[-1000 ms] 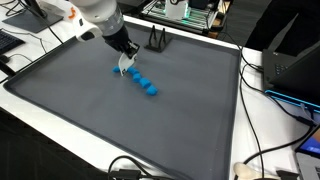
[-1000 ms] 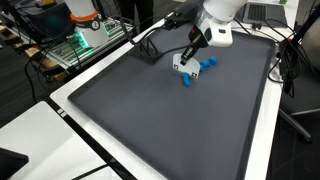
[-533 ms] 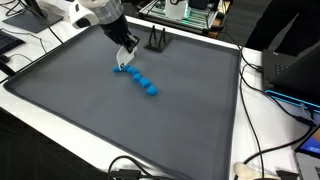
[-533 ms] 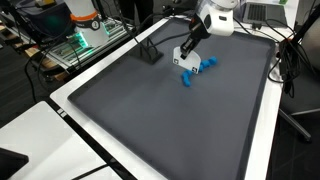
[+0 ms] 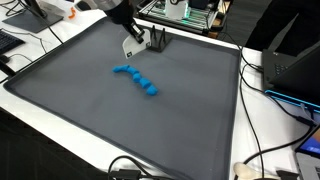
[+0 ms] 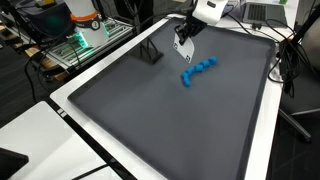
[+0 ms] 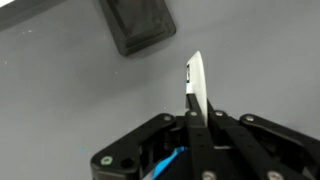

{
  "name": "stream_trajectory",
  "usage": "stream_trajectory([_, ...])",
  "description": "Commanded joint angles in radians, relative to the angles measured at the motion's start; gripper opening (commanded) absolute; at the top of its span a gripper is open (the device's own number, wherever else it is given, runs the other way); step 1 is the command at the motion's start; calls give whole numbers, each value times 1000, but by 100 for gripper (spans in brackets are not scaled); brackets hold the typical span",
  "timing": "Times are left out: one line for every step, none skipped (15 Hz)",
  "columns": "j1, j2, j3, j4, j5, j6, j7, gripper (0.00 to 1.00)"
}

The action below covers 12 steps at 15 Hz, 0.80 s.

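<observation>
Since the frame a second before, the gripper (image 5: 130, 47) had lifted off the blue bead string (image 5: 135, 78) and drawn back toward the far edge of the mat. The string had been left lying on its own, in the same curved shape as before.

A dark grey mat (image 5: 100, 125) covered nearly the whole white table (image 5: 252, 120), and both exterior views showed it (image 6: 150, 125). Only the lower end of the white arm (image 6: 212, 10) came into the picture from the top edge.

A small black stand (image 5: 157, 40) stood upright near the far rim of the mat, and the gripper hung just beside it without touching it in an exterior view (image 6: 148, 52). The wrist view showed a dark rectangular block (image 7: 137, 25) lying flat on the mat ahead of the fingers.

The blue bead string lay flat on the mat as a slanting row of round beads (image 6: 198, 70). It sat near the far end, below and apart from the gripper (image 6: 183, 45).

The gripper was clenched tight, with its jaws closed on something thin. A thin white piece (image 7: 197, 78) showed at its tips. That piece was something pinched there, not part of the fingers.
</observation>
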Motion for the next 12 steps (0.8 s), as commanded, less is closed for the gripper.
stream_trajectory([-10, -77, -8, -105, 110, 21, 110, 1])
stream_trajectory([-12, -93, -11, -132, 131, 32, 131, 1])
stream_trajectory([-13, -109, -14, -159, 148, 38, 149, 1])
stream_trajectory([-15, -129, -18, -192, 167, 45, 168, 1])
stream_trajectory([-18, -149, -23, -226, 183, 56, 191, 1])
stream_trajectory([-22, -166, -27, -256, 200, 67, 211, 1])
stream_trajectory([-25, -184, -33, -289, 218, 80, 248, 1])
stream_trajectory([-28, -201, -38, -320, 231, 99, 275, 1])
stream_trajectory([-32, -214, -41, -347, 246, 115, 299, 1])
stream_trajectory([-36, -226, -44, -375, 257, 133, 317, 1])
stream_trajectory([-43, -236, -46, -403, 273, 151, 333, 1])
stream_trajectory([-49, -248, -46, -430, 288, 168, 340, 1])
